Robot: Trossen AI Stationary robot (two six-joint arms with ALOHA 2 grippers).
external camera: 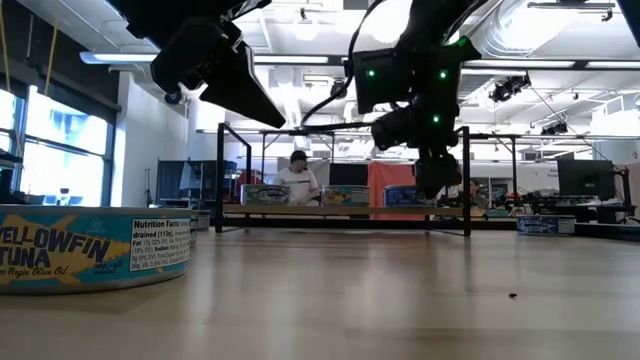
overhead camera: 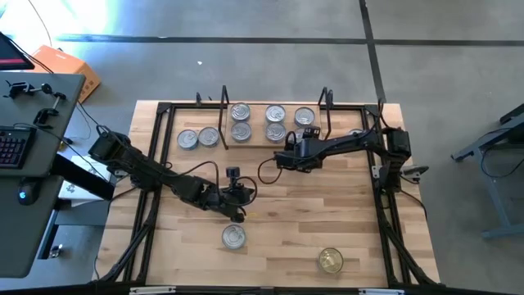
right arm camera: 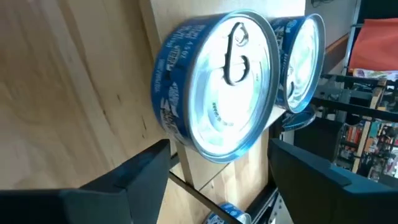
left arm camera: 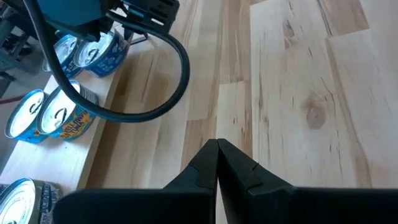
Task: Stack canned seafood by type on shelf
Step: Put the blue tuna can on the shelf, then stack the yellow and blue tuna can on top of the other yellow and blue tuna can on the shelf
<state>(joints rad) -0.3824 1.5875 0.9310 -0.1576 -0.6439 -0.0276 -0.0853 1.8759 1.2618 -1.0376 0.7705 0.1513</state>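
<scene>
The shelf (overhead camera: 260, 139) stands at the table's far side with several silver-lidded cans (overhead camera: 276, 121) resting on its light board. My right gripper (right arm camera: 219, 149) is open at the shelf's right part (overhead camera: 304, 138). Its fingers stand on either side of a blue can (right arm camera: 217, 87), not touching it; a second can (right arm camera: 301, 56) sits right behind. My left gripper (left arm camera: 216, 144) is shut over bare table (overhead camera: 237, 211), holding nothing. A silver-lidded can (overhead camera: 234, 237) and a gold-lidded can (overhead camera: 331, 260) rest on the table near the front.
Two cans (overhead camera: 198, 138) sit by the shelf's left wire end frame (overhead camera: 224, 115). Another can (overhead camera: 356, 133) shows partly behind the right arm. In the low view a yellowfin tuna can (external camera: 95, 245) is close by and the shelf (external camera: 340, 210) far off. A person (external camera: 298, 175) sits in the room behind.
</scene>
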